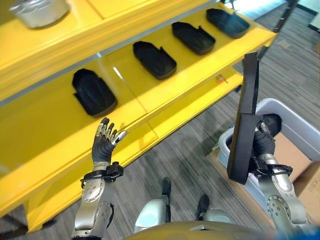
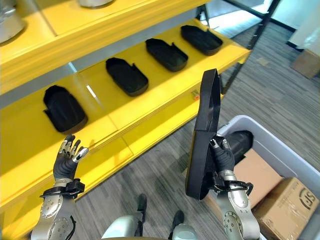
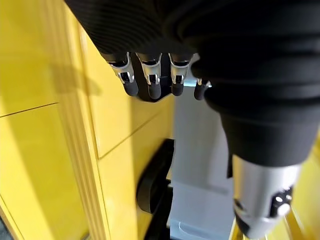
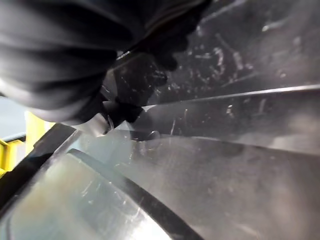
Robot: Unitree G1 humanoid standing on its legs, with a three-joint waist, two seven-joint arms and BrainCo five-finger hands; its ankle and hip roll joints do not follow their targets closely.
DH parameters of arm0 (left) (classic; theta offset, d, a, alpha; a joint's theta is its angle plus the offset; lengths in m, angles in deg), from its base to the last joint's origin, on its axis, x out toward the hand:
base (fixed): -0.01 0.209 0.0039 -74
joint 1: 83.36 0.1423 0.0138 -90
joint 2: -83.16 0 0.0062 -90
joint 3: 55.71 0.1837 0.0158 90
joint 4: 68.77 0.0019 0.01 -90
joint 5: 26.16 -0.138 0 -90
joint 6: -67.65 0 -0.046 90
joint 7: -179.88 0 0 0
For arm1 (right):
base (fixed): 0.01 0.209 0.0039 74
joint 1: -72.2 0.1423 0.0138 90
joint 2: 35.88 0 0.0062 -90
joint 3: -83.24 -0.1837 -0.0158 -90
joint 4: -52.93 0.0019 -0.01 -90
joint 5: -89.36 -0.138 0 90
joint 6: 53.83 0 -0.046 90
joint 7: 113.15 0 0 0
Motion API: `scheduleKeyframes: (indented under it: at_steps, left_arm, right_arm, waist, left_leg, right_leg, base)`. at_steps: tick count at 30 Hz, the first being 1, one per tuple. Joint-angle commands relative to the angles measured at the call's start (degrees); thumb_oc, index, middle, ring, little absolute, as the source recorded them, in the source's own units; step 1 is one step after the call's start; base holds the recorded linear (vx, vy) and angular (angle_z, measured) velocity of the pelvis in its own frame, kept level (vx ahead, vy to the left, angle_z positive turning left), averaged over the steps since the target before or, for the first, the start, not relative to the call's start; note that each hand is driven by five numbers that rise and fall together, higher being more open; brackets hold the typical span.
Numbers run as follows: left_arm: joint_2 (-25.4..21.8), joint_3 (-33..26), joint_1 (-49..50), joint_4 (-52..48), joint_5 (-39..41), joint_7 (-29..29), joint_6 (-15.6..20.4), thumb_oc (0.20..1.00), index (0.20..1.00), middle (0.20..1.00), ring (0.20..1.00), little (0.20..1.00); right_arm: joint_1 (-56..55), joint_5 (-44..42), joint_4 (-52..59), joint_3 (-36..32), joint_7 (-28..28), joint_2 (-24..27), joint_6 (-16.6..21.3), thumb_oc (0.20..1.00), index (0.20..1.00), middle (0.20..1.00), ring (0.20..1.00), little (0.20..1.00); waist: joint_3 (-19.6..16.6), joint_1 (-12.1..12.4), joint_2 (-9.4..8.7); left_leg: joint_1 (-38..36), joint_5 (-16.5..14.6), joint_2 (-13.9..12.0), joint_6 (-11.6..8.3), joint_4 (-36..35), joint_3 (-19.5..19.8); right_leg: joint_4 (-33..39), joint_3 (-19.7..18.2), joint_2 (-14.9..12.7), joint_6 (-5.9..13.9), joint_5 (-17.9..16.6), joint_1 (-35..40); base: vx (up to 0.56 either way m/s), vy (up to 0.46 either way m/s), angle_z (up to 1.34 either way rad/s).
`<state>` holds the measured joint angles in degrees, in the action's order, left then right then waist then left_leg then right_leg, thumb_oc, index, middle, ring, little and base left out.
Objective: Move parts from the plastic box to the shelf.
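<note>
Part orientation: the black part (image 2: 205,135) stands nearly upright, its long axis running from my right hand up toward the shelf (image 2: 150,107); its upper end tilts slightly away from me and it presents a narrow edge to the head camera.
Part location: held in the air above the floor, between the shelf front and the plastic box (image 2: 295,165), clear of both.
Part relative to hand: my right hand (image 2: 222,157) sits on the lower half of the part, on the side facing the box; most of the part's length rises above the hand.
Right hand state: fingers curled round the part, clamping it; the wrist view shows dark fingertips against its scuffed surface.
Left hand state: my left hand (image 1: 105,142) is raised in front of the shelf's lower edge, fingers relaxed and spread, holding nothing.
Shelf contents: four black parts (image 1: 154,59) lie flat in a row on the yellow shelf, spaced apart.
Box contents: another dark part (image 2: 247,142) lies inside; cardboard cartons (image 2: 285,202) sit inside the box.
</note>
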<state>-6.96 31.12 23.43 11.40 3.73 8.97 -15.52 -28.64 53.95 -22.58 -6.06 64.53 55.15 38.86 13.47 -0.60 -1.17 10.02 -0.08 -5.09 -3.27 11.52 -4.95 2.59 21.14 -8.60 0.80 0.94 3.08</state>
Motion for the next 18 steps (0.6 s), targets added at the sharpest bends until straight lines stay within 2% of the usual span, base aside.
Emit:
scheduleKeyframes:
  at_steps: [1, 4, 6, 7, 8, 9, 10, 11, 12, 15, 16, 17, 18]
  left_arm:
    - [-1.5, -2.4, 1.4, -4.2, 0.9, 0.5, 2.6, 1.000, 1.000, 1.000, 1.000, 1.000]
    - [-1.5, -1.9, 0.8, -4.5, 1.9, 1.3, 2.9, 1.000, 1.000, 1.000, 1.000, 1.000]
    - [-1.3, -1.2, 0.3, -4.5, 2.3, 1.5, 2.7, 1.000, 1.000, 1.000, 1.000, 1.000]
    - [-1.3, -1.2, 0.3, -4.5, 2.4, 1.5, 2.7, 1.000, 1.000, 1.000, 1.000, 1.000]
    - [-1.2, -0.5, -0.2, -4.3, 2.4, 1.2, 2.6, 1.000, 1.000, 1.000, 1.000, 1.000]
    - [-1.0, 0.0, 0.5, -4.4, 2.5, 0.2, 2.5, 1.000, 1.000, 1.000, 1.000, 1.000]
    - [-1.0, 0.0, 0.5, -4.4, 2.5, 0.2, 2.5, 1.000, 1.000, 1.000, 1.000, 1.000]
    - [-1.2, -0.1, 1.0, -4.5, 2.5, -0.4, 2.4, 1.000, 1.000, 1.000, 1.000, 1.000]
    - [-1.7, -0.4, 1.9, -4.8, 2.2, -1.5, 2.2, 1.000, 1.000, 1.000, 1.000, 1.000]
    - [-3.9, -1.0, 1.6, -4.6, 1.6, -2.0, 2.5, 1.000, 1.000, 1.000, 1.000, 1.000]
    - [-3.9, -1.0, 1.6, -4.6, 1.6, -2.0, 2.5, 1.000, 1.000, 1.000, 1.000, 1.000]
    - [-4.4, -1.3, 1.4, -4.2, 1.8, -1.9, 2.5, 1.000, 1.000, 1.000, 1.000, 1.000]
    - [-4.7, -1.4, 1.2, -4.2, 1.8, -1.8, 2.5, 1.000, 1.000, 1.000, 1.000, 1.000]
  right_arm:
    - [2.9, -2.5, 1.5, -1.4, 0.1, 0.8, 4.3, 0.200, 0.200, 0.200, 0.200, 0.200]
    - [3.9, -2.5, 0.9, -1.4, -1.2, 1.6, 4.7, 0.200, 0.200, 0.200, 0.200, 0.200]
    - [4.1, -3.0, 0.8, -1.6, -2.1, 1.9, 5.2, 0.200, 0.200, 0.200, 0.200, 0.200]
    - [4.1, -3.1, 0.8, -1.7, -2.1, 1.9, 5.2, 0.200, 0.200, 0.200, 0.200, 0.200]
    - [4.1, -2.6, 1.2, -2.2, -2.2, 2.2, 5.3, 0.200, 0.200, 0.200, 0.200, 0.200]
    - [4.0, -2.7, 1.7, -2.0, -2.1, 2.3, 5.3, 0.200, 0.200, 0.200, 0.200, 0.200]
    - [4.0, -2.7, 1.7, -2.0, -2.1, 2.3, 5.3, 0.200, 0.200, 0.200, 0.200, 0.200]
    - [3.9, -2.7, 1.9, -2.0, -1.8, 2.1, 5.1, 0.200, 0.200, 0.200, 0.200, 0.200]
    - [2.8, -2.4, 2.2, -2.8, -1.4, 1.6, 4.7, 0.200, 0.200, 0.200, 0.200, 0.200]
    - [2.4, -1.9, 2.0, -3.6, -1.1, 0.6, 4.6, 0.200, 0.200, 0.200, 0.200, 0.200]
    - [2.4, -1.9, 2.0, -3.6, -1.1, 0.6, 4.6, 0.200, 0.200, 0.200, 0.200, 0.200]
    - [1.8, -1.4, 1.9, -4.1, -1.1, 0.1, 4.4, 0.200, 0.200, 0.200, 0.200, 0.200]
    - [1.8, -1.2, 1.8, -4.3, -1.3, -0.2, 4.3, 0.200, 0.200, 0.200, 0.200, 0.200]
  waist:
    - [-3.1, -2.3, 1.31]
    - [-3.0, -2.6, 2.50]
    - [-2.6, -2.4, 2.50]
    - [-2.6, -2.5, 2.44]
    - [-2.0, -2.1, 2.65]
    - [-2.1, -1.3, 3.16]
    - [-2.1, -1.3, 3.15]
    - [-2.0, -1.0, 3.52]
    - [-2.0, -0.8, 3.58]
    - [-1.3, 0.2, 2.59]
    - [-1.3, 0.2, 2.59]
    - [-1.3, 0.7, 1.94]
    - [-1.2, 1.0, 1.71]
  left_leg:
    - [-8.8, 3.6, -11.6, -1.44, -5.1, 1.2]
    - [-8.5, 11.7, -18.4, -3.73, -11.4, 1.3]
    - [-7.4, 15.7, -20.3, -5.43, -14.6, 0.6]
    - [-7.6, 16.0, -20.2, -5.52, -15.0, 0.6]
    - [-6.1, 17.5, -20.7, -6.14, -15.7, -0.4]
    - [-7.1, 14.4, -20.4, -6.94, -16.2, -0.1]
    - [-7.1, 14.4, -20.4, -6.94, -16.2, -0.1]
    - [-7.8, 12.4, -19.9, -7.25, -16.5, -0.1]
    - [-8.1, 9.8, -18.2, -7.19, -16.5, 0.1]
    - [-7.2, 7.1, -15.7, -6.66, -14.3, 1.5]
    - [-7.2, 7.1, -15.7, -6.66, -14.3, 1.6]
    - [-6.5, 4.9, -13.5, -6.03, -12.5, 2.2]
    - [-5.9, 4.1, -12.5, -5.84, -11.6, 2.6]
  right_leg:
    - [-11.6, -3.8, -2.3, 3.14, 4.8, -8.1]
    - [-20.4, -3.9, -6.1, 4.30, 8.1, -11.8]
    - [-25.0, -3.5, -8.6, 4.98, 10.0, -12.8]
    - [-25.5, -3.5, -8.7, 5.00, 10.2, -13.1]
    - [-27.6, -2.9, -10.1, 5.09, 9.7, -14.1]
    - [-29.2, -3.8, -10.9, 5.99, 9.2, -14.8]
    - [-29.2, -3.8, -10.9, 5.99, 9.2, -14.9]
    - [-29.2, -4.1, -11.4, 6.54, 8.6, -15.1]
    - [-28.4, -3.7, -12.7, 7.69, 7.1, -14.4]
    - [-24.5, -2.6, -14.7, 9.45, 4.6, -10.6]
    - [-24.5, -2.5, -14.7, 9.45, 4.5, -10.6]
    - [-21.0, -1.2, -16.1, 10.23, 2.7, -8.0]
    - [-19.5, -0.9, -16.7, 10.58, 1.9, -7.1]
  base:
    - [-0.06, 0.291, 0.18]
    - [-0.02, 0.333, 0.42]
    - [0.01, 0.260, 0.38]
    - [-0.08, 0.207, 0.46]
    - [-0.06, 0.304, 0.47]
    - [-0.06, 0.309, 0.55]
    - [0.01, 0.314, 0.31]
    - [-0.01, 0.295, 0.12]
    - [-0.01, 0.369, 0.00]
    - [0.00, 0.225, 0.39]
    - [0.01, 0.219, 0.46]
    - [0.01, 0.219, 0.30]
    - [0.02, 0.282, 0.46]
